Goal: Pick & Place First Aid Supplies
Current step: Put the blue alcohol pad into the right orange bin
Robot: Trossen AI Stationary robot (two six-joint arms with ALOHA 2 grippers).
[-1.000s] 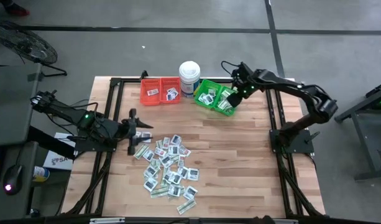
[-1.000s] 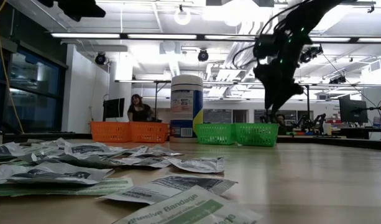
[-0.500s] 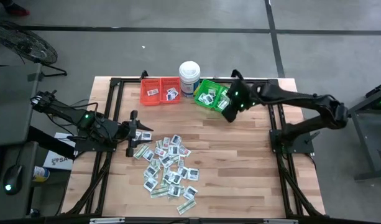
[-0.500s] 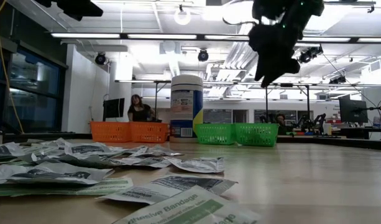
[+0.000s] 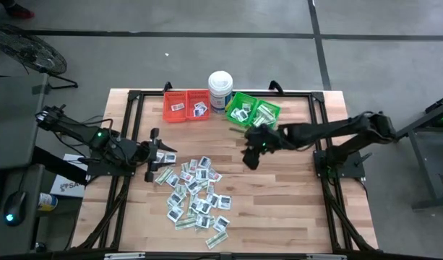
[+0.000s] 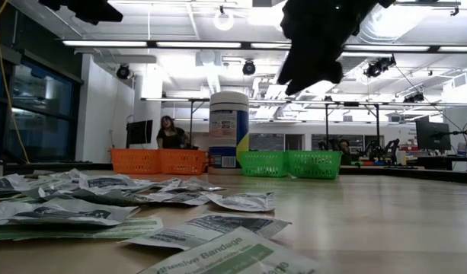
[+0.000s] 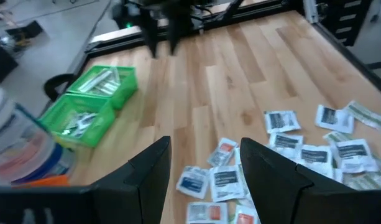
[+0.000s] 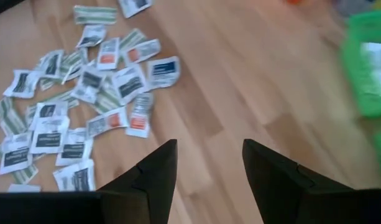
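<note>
From above, the first aid supplies (image 5: pixel 194 191) are seen heaped on the tabletop (image 5: pixel 279 195), well apart from the green bins (image 5: pixel 253 112). The right tool (image 5: pixel 250 160) hangs empty between bins and heap; the left tool (image 5: pixel 152 173) waits at the heap's edge, nearer. At table height, packets' long axes probably lie mixed. In both wrist views, fingers are partly open, nothing held.
</note>
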